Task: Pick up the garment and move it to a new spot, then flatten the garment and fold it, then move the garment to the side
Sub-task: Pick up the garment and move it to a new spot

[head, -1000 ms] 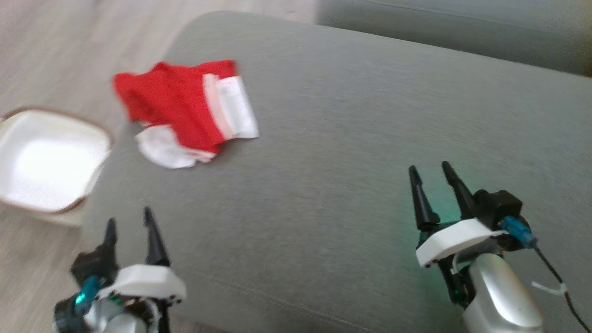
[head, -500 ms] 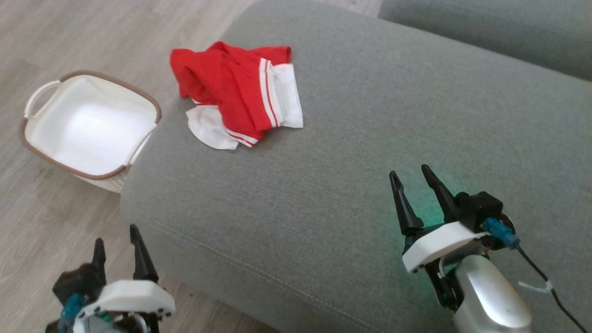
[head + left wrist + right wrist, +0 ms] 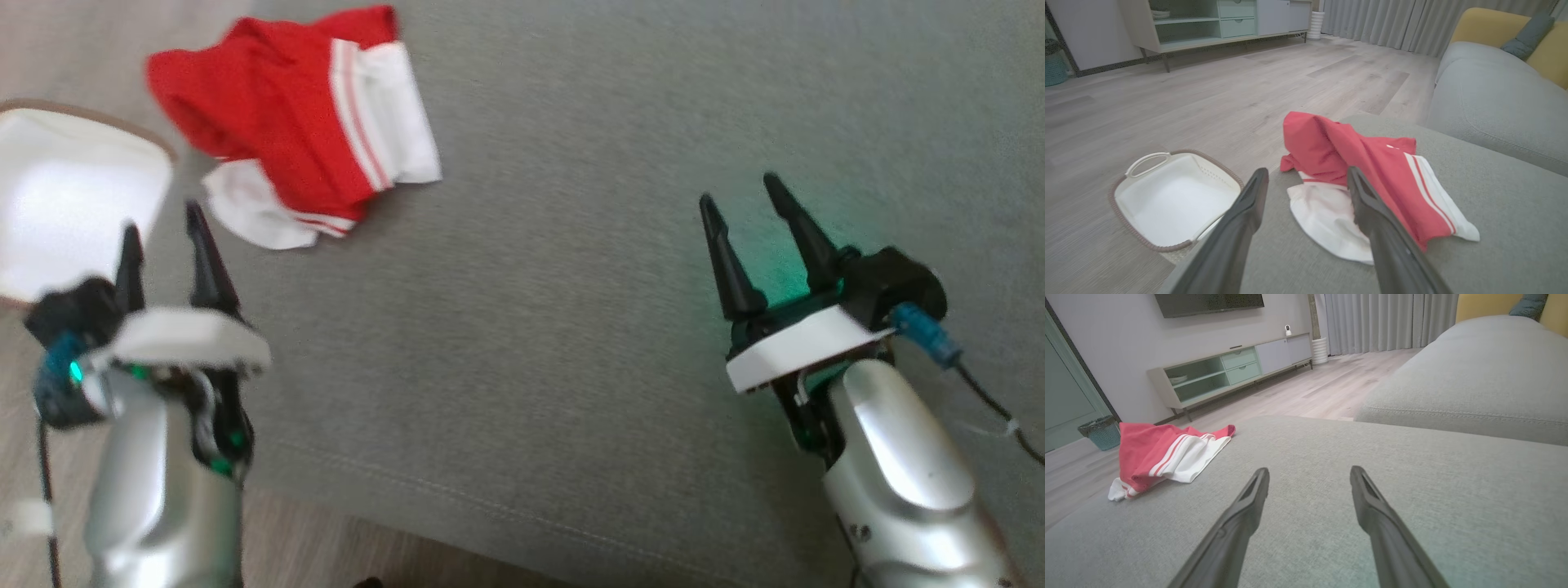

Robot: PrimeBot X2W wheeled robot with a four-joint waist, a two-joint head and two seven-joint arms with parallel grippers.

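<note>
The garment (image 3: 286, 131) is a crumpled red piece with white trim and stripes, lying near the left corner of the grey cushion (image 3: 571, 286). It also shows as the garment (image 3: 1372, 183) in the left wrist view and the garment (image 3: 1163, 455) at the left of the right wrist view. My left gripper (image 3: 162, 233) stands open just short of it, near the cushion's left edge, with nothing between its fingers. My right gripper (image 3: 743, 200) stands open over the cushion's right part, far from the cloth, also holding nothing.
A white basket (image 3: 73, 196) with a brown rim sits on the wood floor left of the cushion, seen as the basket (image 3: 1171, 196) in the left wrist view. A second grey sofa cushion (image 3: 1474, 379) lies beyond. A low cabinet (image 3: 1229, 371) stands along the far wall.
The head camera has tilted and shifted, so the whole picture moved. My left arm has come up and forward towards the garment. Both grippers stay open.
</note>
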